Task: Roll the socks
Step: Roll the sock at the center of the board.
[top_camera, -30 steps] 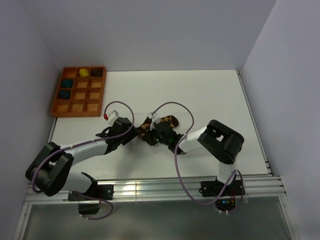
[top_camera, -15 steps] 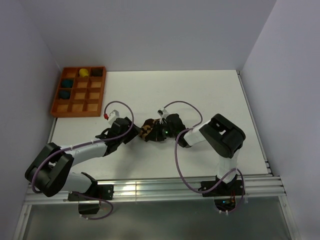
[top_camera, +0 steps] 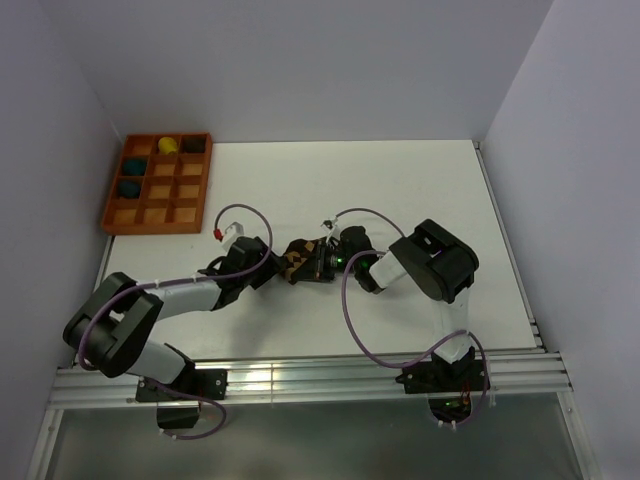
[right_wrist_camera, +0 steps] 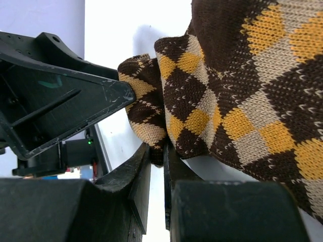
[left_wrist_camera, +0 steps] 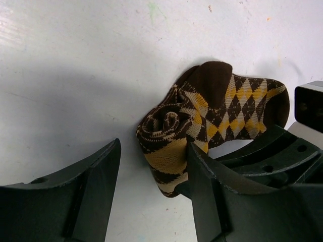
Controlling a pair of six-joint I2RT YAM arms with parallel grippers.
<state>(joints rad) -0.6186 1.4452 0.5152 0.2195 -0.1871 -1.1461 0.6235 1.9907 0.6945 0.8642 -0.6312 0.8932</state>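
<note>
Socks (top_camera: 300, 258): argyle pair in dark brown, tan and yellow, lying near the middle of the white table (top_camera: 420, 190), between the two grippers.
Form of socks (left_wrist_camera: 202, 121): one end wound into a tight spiral roll; the rest lies flat, with a dark-brown end on top.
Left gripper (top_camera: 264, 264): released, jaws apart, with the rolled end partly between them. Its right finger (left_wrist_camera: 212, 191) appears to touch the roll, and table shows between the roll and the other finger.
Right gripper (top_camera: 322, 262): clenched, jaws nearly together on a fold at the edge of the socks (right_wrist_camera: 227, 101).
Tray (top_camera: 150, 228): orange, with compartments, at the far left corner, well apart from the socks.
Tray contents: two teal sock balls (top_camera: 134, 167) in the left column, one yellow sock ball (top_camera: 168, 146) in the far row.
</note>
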